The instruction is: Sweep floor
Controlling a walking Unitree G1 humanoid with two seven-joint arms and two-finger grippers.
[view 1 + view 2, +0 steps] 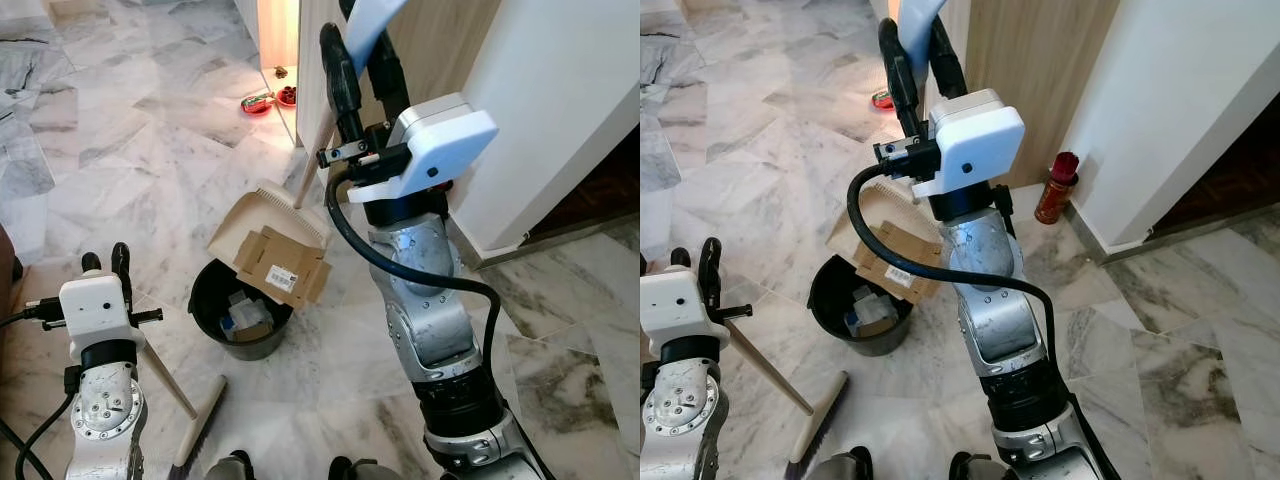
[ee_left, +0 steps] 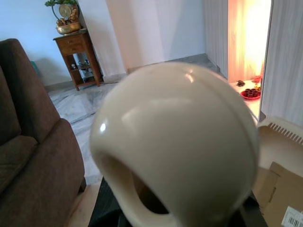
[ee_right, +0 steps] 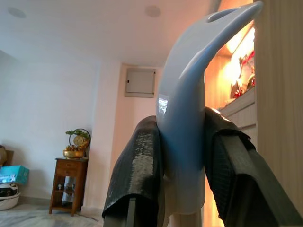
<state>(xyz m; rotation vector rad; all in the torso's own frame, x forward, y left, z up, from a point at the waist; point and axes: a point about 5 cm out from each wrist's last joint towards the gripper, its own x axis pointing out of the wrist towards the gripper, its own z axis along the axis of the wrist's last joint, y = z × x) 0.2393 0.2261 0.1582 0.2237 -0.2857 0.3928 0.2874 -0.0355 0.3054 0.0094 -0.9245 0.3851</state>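
Left eye view: I'm at the dump stage. Right gripper [image 1: 365, 65] is clenched on the pale blue dustpan handle [image 3: 189, 109]. The dustpan [image 1: 262, 222] is tipped over the black bin [image 1: 240, 310] at centre, with a flattened cardboard box [image 1: 281, 266] sliding off its lip and not yet in. Left gripper [image 1: 105, 265] at 8 o'clock grasps the broom [image 1: 198, 425], its knob [image 2: 175, 146] between the fingers. Brush head rests on marble floor [image 1: 120, 130]. Red bowls [image 1: 270, 99] at 12, wooden door panel beside the arm, red canister [image 1: 1056, 188] by the wall.
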